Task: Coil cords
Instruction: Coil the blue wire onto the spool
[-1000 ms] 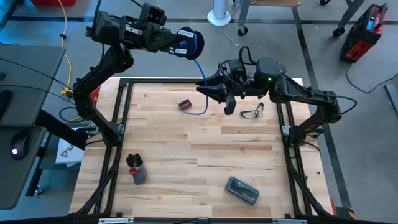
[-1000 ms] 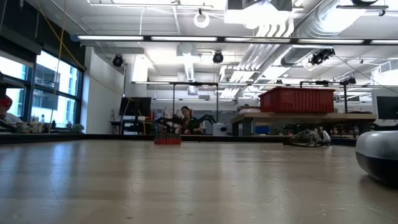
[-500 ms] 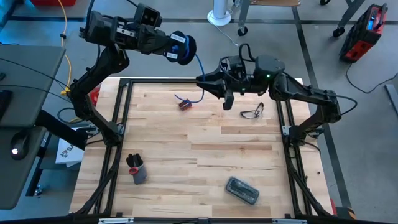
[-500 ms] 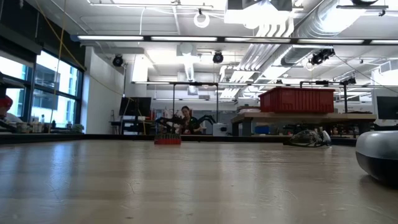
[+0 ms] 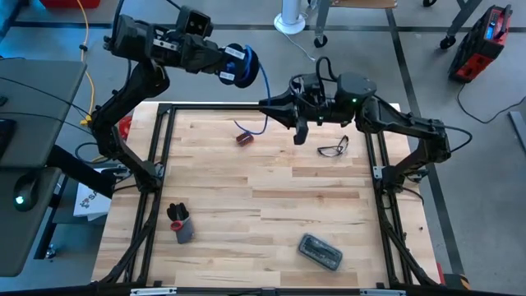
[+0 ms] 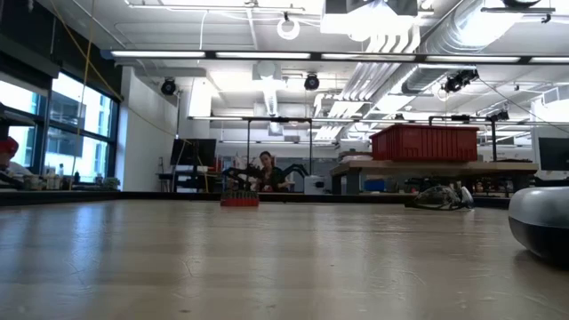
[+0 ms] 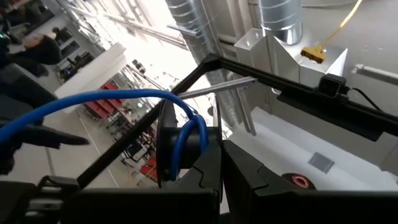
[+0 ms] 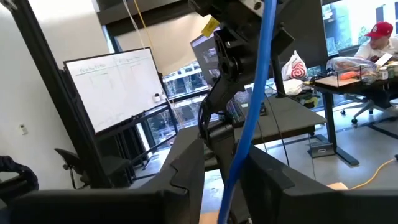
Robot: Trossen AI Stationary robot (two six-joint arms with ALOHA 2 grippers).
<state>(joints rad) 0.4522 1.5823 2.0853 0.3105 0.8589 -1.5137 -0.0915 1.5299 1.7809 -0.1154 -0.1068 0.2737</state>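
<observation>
A: Blue cord [image 5: 261,92] is up in the air past the counter's [image 5: 271,222] far edge, partly wound on the black reel [image 5: 239,64]. Left gripper [image 5: 230,62] is clenched on the reel. From there the cord drops to the right gripper [image 5: 278,113], then hangs down to a loose end.

B: Right fingers?

A: Cord runs between them in the right wrist view [image 8: 249,124]; they sit close either side of it, guiding it I'd say. Whether they pinch it, can't tell.

B: Handling?

A: Thin, limp and light, prob. a bit slick. It'll sag and slip off w/o tension. Reel is rigid, so hold that by the hub; take the cord near the reel, loosely enough to feed.
</observation>
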